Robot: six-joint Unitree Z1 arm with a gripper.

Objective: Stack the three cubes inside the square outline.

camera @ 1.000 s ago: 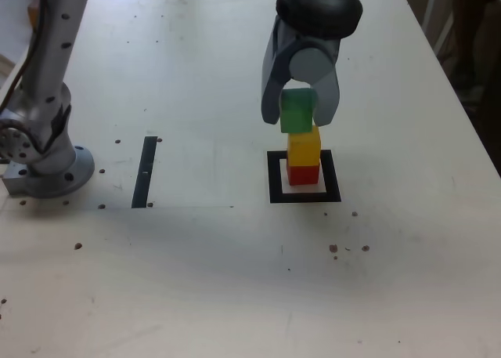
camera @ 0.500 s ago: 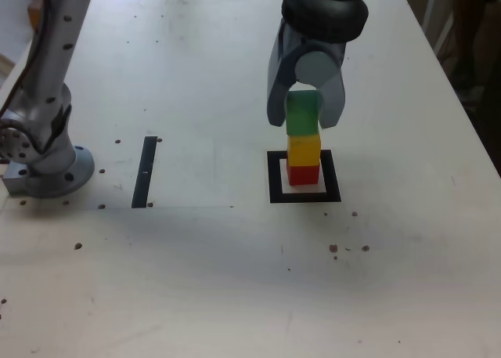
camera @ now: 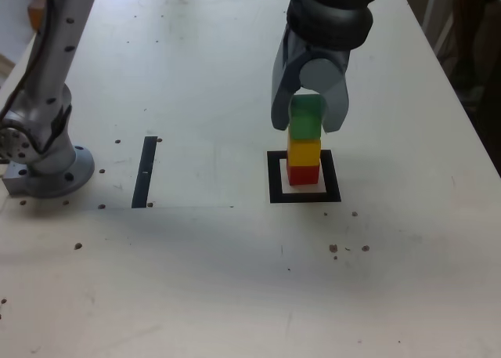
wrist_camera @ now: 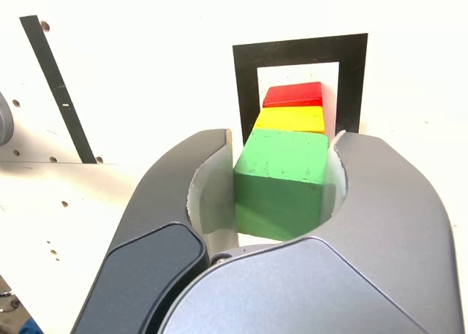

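Note:
Inside the black square outline (camera: 274, 179) stands a stack: the red cube (camera: 303, 174) at the bottom, the yellow cube (camera: 304, 150) on it, and the green cube (camera: 306, 117) resting on the yellow one. My gripper (camera: 307, 128) comes down from above and is opening around the green cube, one finger on each side. The wrist view looks down the stack: green cube (wrist_camera: 281, 166) between the fingers of the gripper (wrist_camera: 284, 140), then the yellow cube (wrist_camera: 289, 119), the red cube (wrist_camera: 294, 94) and the square outline (wrist_camera: 300, 49).
A thin black strip (camera: 145, 171) lies on the table toward the exterior view's left, seen also in the wrist view as the strip (wrist_camera: 55, 85). The arm's metal base (camera: 43, 166) stands at the far left. Small dark specks dot the white table.
The gripper has carried the green cube a little to the exterior view's right and down. It hung offset over the yellow cube before and now sits square on it.

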